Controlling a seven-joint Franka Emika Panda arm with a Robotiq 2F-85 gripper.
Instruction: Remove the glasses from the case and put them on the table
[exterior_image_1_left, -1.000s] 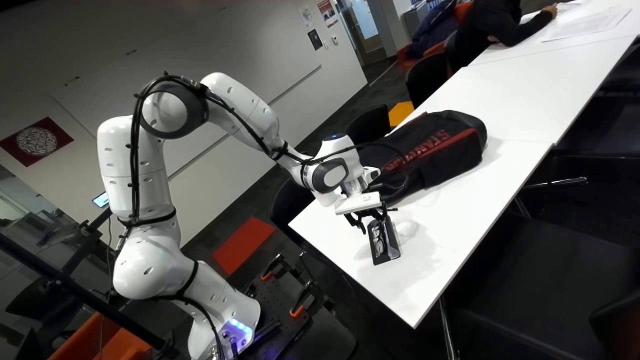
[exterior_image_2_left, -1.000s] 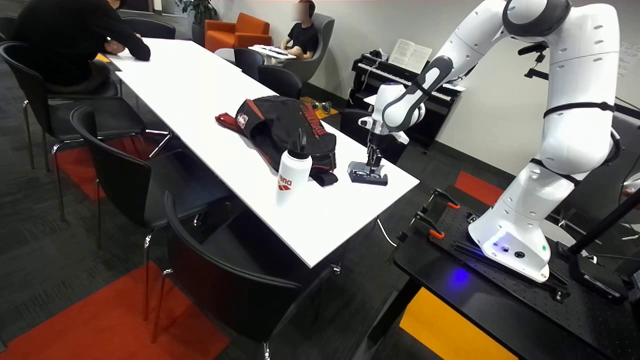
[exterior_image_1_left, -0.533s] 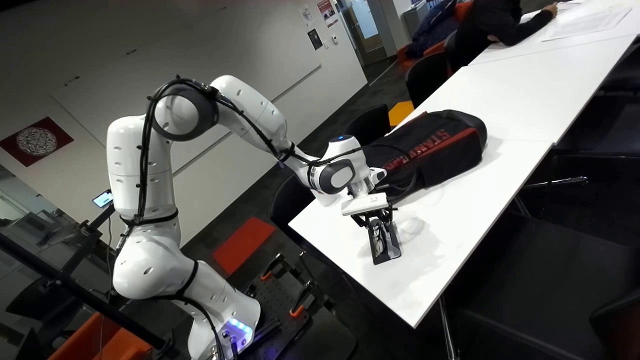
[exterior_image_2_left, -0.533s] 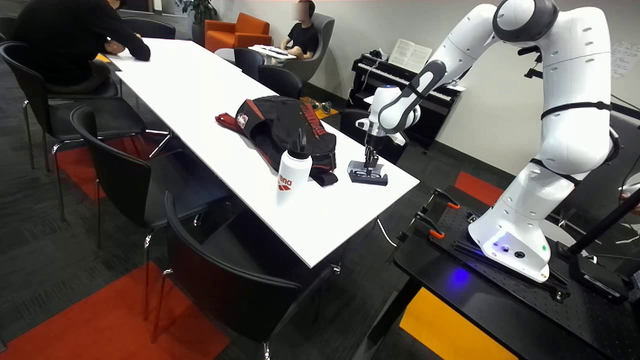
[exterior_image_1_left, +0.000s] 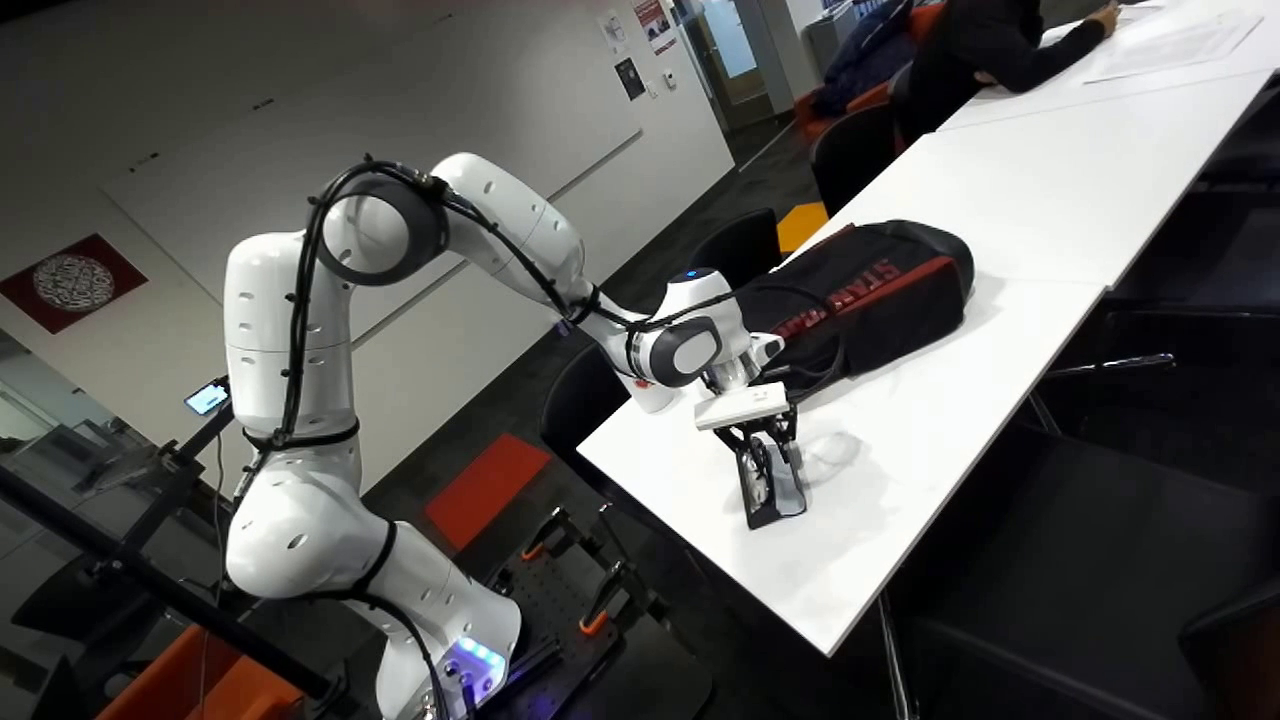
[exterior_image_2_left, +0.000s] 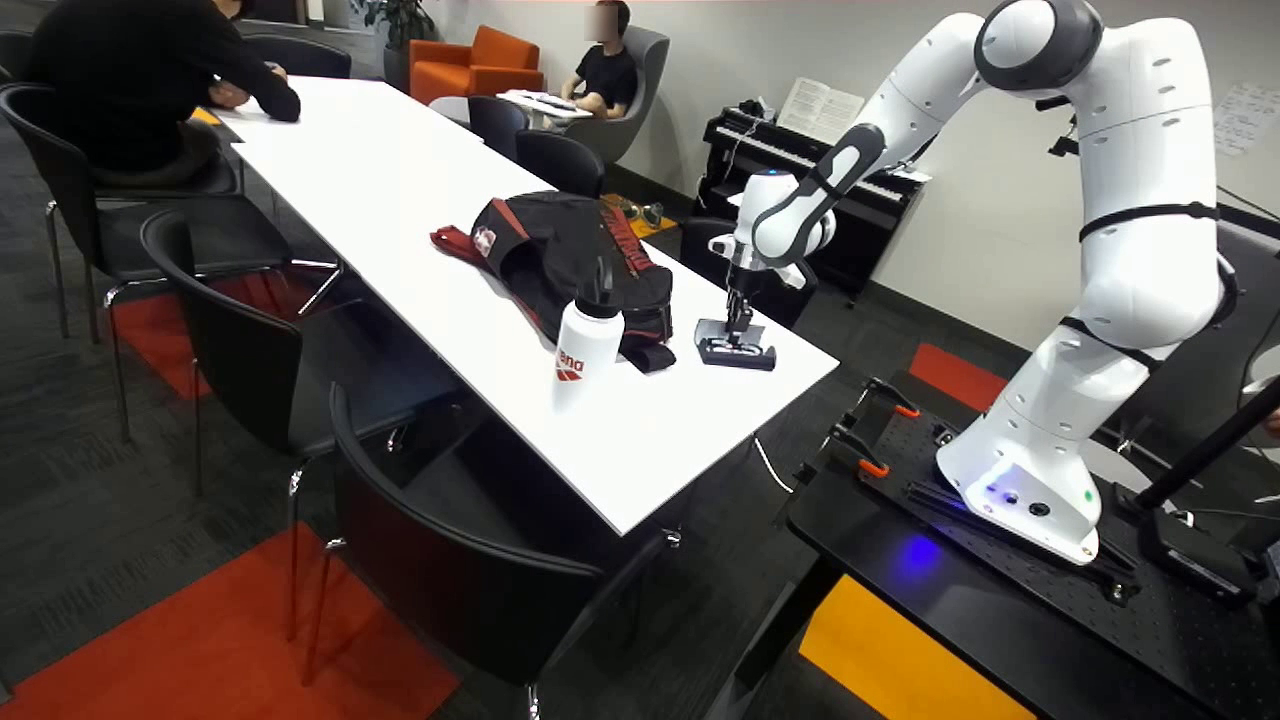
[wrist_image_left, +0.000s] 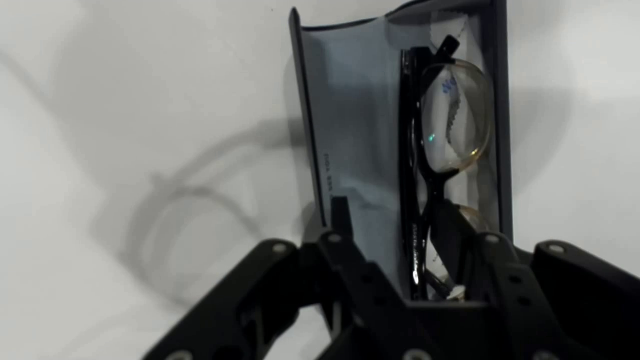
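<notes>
Wrist view: case (wrist_image_left: 350, 125) lies with lid folded back, dark-framed glasses (wrist_image_left: 435, 184) inside, lengthwise, over pale zigzag-edged piece (wrist_image_left: 466, 187). Gripper (wrist_image_left: 395, 220) above, fingers moderately spread; one tip over lid's inner face, other over lower lens, part of frame showing between. Nothing clasped as far as seen; contact with glasses cannot be told. Both exterior views: case rests on white table (exterior_image_1_left: 840, 580) near its end, arm (exterior_image_1_left: 285, 340) extending over it. Black bag (exterior_image_2_left: 585, 250) with red lettering near case. White bottle (exterior_image_2_left: 590, 345) upright, just beside bag.
</notes>
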